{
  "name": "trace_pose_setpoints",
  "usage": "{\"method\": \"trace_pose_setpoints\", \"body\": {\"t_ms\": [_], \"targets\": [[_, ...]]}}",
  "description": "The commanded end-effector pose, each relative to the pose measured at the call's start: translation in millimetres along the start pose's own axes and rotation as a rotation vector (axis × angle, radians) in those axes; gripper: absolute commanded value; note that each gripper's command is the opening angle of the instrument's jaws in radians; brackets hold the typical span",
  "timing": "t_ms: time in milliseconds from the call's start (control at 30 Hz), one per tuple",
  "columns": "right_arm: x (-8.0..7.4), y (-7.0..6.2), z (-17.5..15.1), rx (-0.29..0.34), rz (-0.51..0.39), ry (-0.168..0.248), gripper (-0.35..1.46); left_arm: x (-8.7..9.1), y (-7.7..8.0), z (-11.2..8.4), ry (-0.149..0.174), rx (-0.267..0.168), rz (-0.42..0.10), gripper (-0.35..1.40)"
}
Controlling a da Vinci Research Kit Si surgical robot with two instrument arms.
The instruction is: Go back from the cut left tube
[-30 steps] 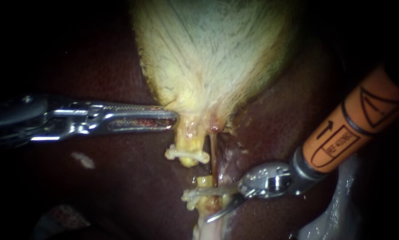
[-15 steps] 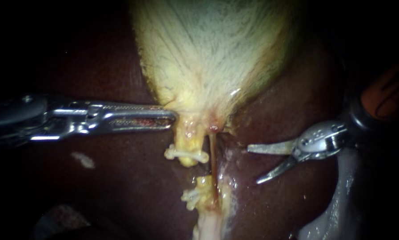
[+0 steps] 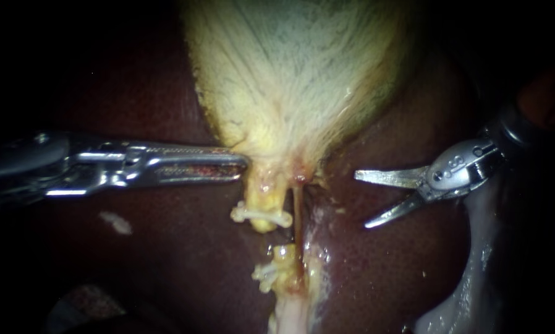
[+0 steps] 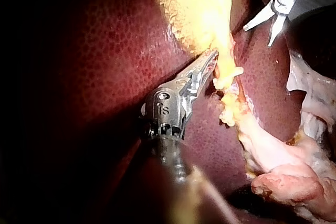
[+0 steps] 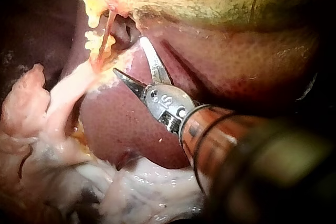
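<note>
The right instrument (image 3: 360, 200), jaws apart and empty, sits clear to the right of the cut left tube (image 3: 264, 204), whose clipped stumps run down from the gallbladder (image 3: 296, 80), while the nearer left instrument (image 3: 240, 166) grips the gallbladder just above it.

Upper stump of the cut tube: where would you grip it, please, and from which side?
Probably between gallbladder and clip, from the left: the stump is bare there, and a thin tube runs close along its right.
</note>
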Motion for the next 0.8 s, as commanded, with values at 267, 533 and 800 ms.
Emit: {"method": "trace_pose_setpoints", "body": {"t_ms": [267, 533, 800], "targets": [[-0.1, 0.0, -0.1, 0.001, -0.006, 0.001, 1.43, 0.6, -0.3, 2.1, 0.014, 0.006, -0.008, -0.35], [-0.2, -0.1, -0.2, 0.002, -0.006, 0.001, 1.43, 0.7, -0.4, 2.1, 0.014, 0.006, -0.008, -0.35], [-0.2, 0.0, -0.2, 0.002, -0.006, 0.001, 1.43, 0.7, -0.3, 2.1, 0.014, 0.006, -0.008, -0.35]]}}
